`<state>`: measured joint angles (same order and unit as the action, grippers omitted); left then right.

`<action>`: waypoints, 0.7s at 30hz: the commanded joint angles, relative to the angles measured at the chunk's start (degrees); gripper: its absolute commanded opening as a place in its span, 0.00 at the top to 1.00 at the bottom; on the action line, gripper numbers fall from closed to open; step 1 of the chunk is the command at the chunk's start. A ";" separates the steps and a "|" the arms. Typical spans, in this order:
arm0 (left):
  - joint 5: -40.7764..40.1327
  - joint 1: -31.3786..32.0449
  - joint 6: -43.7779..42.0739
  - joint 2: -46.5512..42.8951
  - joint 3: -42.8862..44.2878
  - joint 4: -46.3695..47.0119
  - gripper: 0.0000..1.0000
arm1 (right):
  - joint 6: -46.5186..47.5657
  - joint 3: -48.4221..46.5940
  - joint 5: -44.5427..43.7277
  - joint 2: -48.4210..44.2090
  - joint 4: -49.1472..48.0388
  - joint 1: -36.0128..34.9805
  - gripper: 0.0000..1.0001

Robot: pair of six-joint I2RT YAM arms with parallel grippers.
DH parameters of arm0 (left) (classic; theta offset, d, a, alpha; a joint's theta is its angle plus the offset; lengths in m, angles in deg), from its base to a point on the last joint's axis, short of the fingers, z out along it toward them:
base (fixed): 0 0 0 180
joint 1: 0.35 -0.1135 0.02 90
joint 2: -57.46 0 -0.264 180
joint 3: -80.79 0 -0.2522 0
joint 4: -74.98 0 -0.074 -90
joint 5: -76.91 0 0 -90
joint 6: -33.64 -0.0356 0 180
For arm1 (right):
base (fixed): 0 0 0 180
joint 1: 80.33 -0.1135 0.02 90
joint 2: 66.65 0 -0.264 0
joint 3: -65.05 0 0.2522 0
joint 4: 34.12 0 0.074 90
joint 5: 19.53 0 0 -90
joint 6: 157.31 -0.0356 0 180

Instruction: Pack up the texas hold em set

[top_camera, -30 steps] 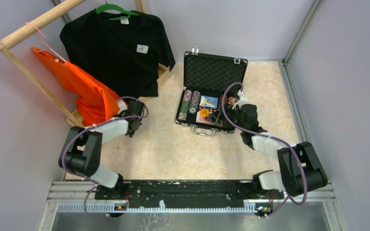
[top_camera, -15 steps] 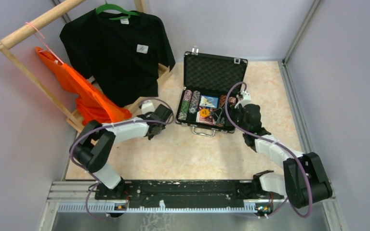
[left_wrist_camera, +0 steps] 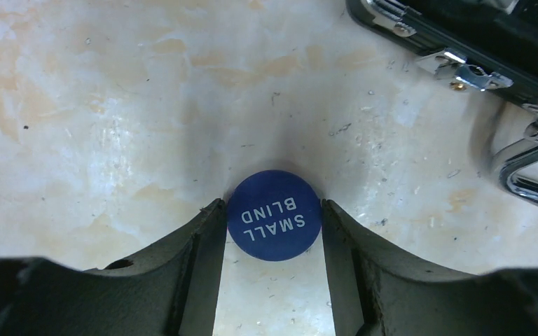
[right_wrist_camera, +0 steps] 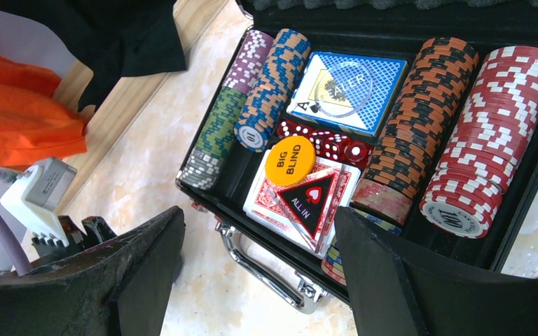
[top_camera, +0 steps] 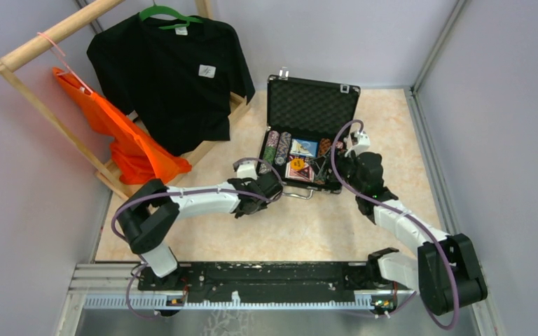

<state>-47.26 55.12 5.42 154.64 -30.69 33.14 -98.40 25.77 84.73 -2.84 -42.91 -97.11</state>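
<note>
The black case (top_camera: 313, 105) lies open on the floor, foam lid up. In the right wrist view it (right_wrist_camera: 406, 31) holds rows of striped chips (right_wrist_camera: 497, 133), red dice (right_wrist_camera: 322, 140), red-backed cards (right_wrist_camera: 273, 203), an orange round token (right_wrist_camera: 289, 160) and a black triangular token (right_wrist_camera: 307, 199). My right gripper (right_wrist_camera: 259, 231) hangs open above the case's front edge, nothing between its fingers. My left gripper (left_wrist_camera: 274, 210) is opening around a blue round SMALL BLIND token (left_wrist_camera: 274, 220), between the fingertips just left of the case's silver handle (left_wrist_camera: 525, 168). From above, the left gripper (top_camera: 270, 187) sits beside the case's front left corner.
A black T-shirt (top_camera: 171, 70) and an orange bag (top_camera: 122, 133) hang on a wooden rack (top_camera: 56, 31) at the back left. Grey walls close in the floor on three sides. The arms' metal base rail (top_camera: 273, 276) runs along the near edge.
My left arm has swung right from beside the orange bag to the case's front left corner. The right arm has shifted slightly toward the case's right side.
</note>
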 commanded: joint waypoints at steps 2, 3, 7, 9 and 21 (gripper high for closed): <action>-0.77 0.29 1.71 -1.13 2.51 -6.35 0.43 | 0.49 0.23 -0.41 -1.78 -1.54 -0.47 0.22; -1.27 0.41 1.73 -1.32 2.92 -7.01 0.43 | 0.50 0.21 -0.38 -1.76 -1.58 -0.53 0.22; -2.83 0.87 1.63 -1.93 4.87 -9.32 0.43 | 0.47 0.42 -0.47 -1.81 -1.70 -0.51 0.22; -3.27 1.03 1.12 -2.12 5.88 -9.86 0.43 | 0.48 0.46 -0.51 -1.88 -1.88 -0.47 0.22; -5.58 1.22 -3.30 0.63 15.43 -11.50 0.43 | -0.61 0.39 -2.58 -5.47 1.18 -0.37 0.22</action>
<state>-51.04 55.92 4.52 154.01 -19.02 22.65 -98.62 26.19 83.84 -5.46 -41.66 -97.11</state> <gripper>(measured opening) 0.572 0.784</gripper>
